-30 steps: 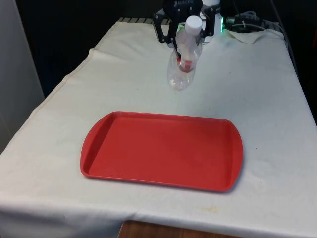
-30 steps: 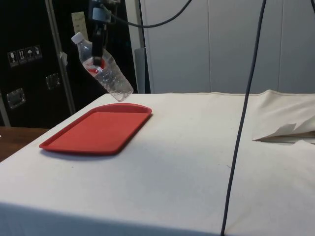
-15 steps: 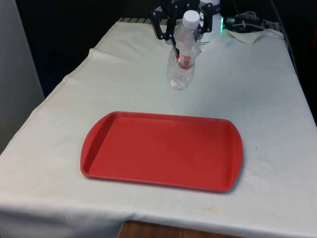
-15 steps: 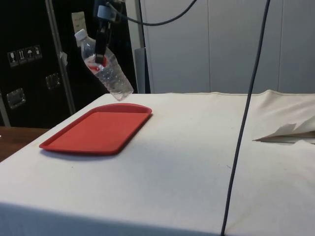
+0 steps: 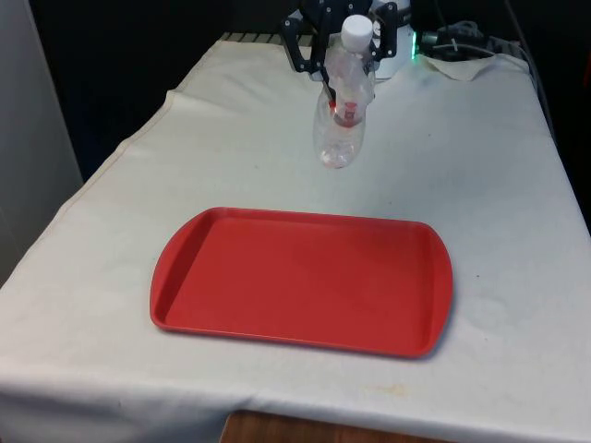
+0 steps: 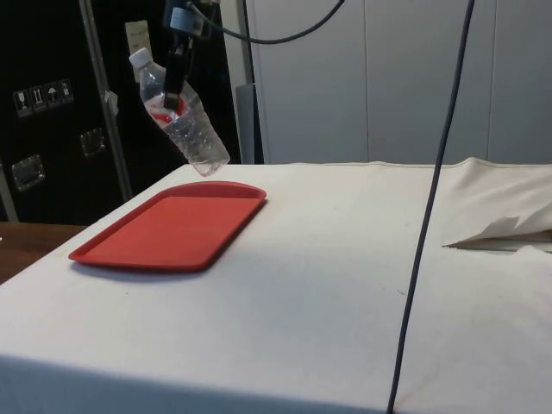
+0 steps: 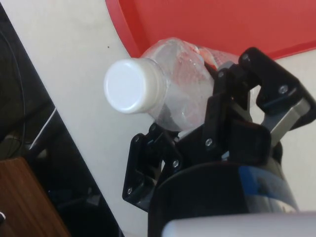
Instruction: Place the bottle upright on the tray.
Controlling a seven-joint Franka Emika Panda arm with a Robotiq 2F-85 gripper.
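A clear plastic bottle (image 5: 343, 101) with a white cap and a red label hangs in the air, tilted, cap uppermost. My gripper (image 5: 338, 92) is shut on the bottle's upper body. From the side, the bottle (image 6: 183, 121) leans with its base toward the red tray (image 6: 168, 226) and hovers above the tray's far end. Seen from the wrist, the bottle (image 7: 168, 101) sits between the black fingers (image 7: 232, 106), cap toward the camera. The red tray (image 5: 305, 281) lies flat on the white cloth, nearer the front edge, with nothing on it.
A white cloth (image 5: 480, 185) covers the table. Crumpled cloth and cables (image 5: 462, 41) lie at the far end near the robot base. A dark cable (image 6: 427, 216) hangs down in the side view.
The bottle has risen slightly, still tilted in my grip. The tray has not moved.
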